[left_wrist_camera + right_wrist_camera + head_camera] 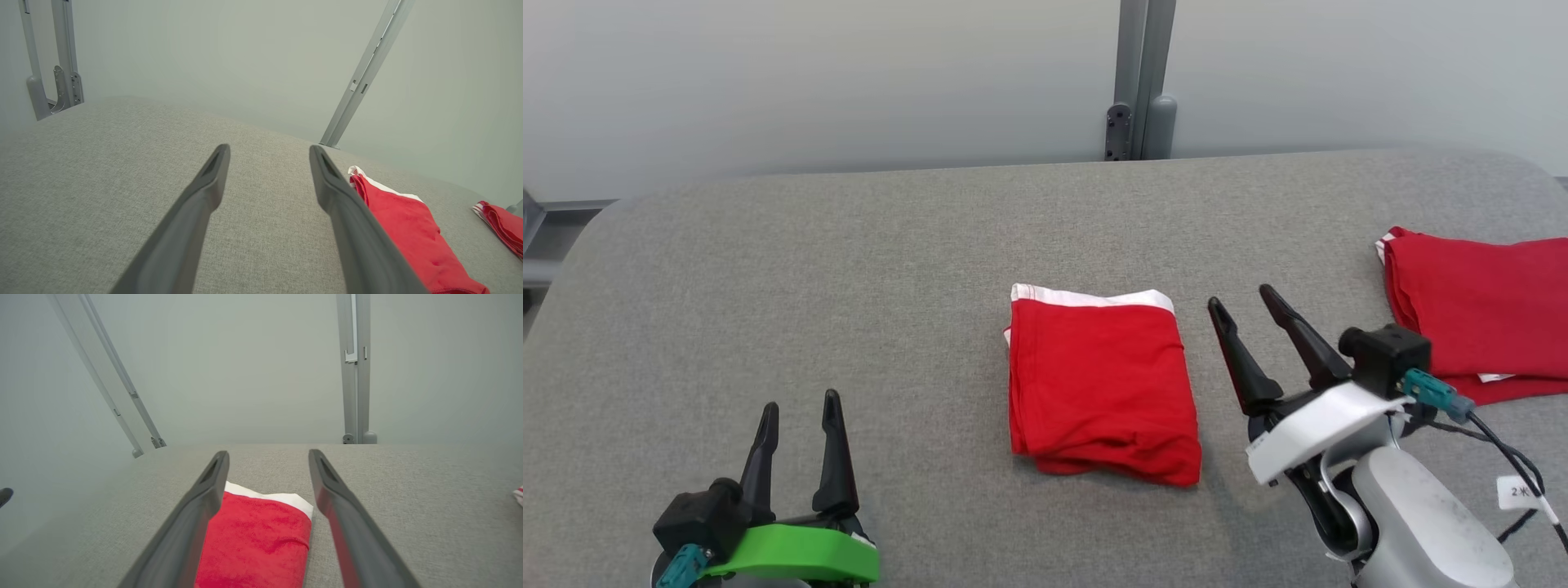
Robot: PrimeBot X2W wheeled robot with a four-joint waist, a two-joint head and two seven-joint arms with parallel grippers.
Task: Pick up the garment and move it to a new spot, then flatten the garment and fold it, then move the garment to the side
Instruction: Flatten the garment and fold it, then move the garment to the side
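At the near left of the grey fabric-covered tabletop [849,269], the left pincer [800,400] on its green mount has its dark fingers spread wide and holds nothing. At the near right, the right pincer [1241,295] is likewise wide and empty, just beside the folded red garment with a white band [1098,392]. This garment lies flat at the tabletop centre, between both pincers. Farther right lies a second folded red cloth [1478,310]. Beyond the far edge stands a grey metal post [1143,82].
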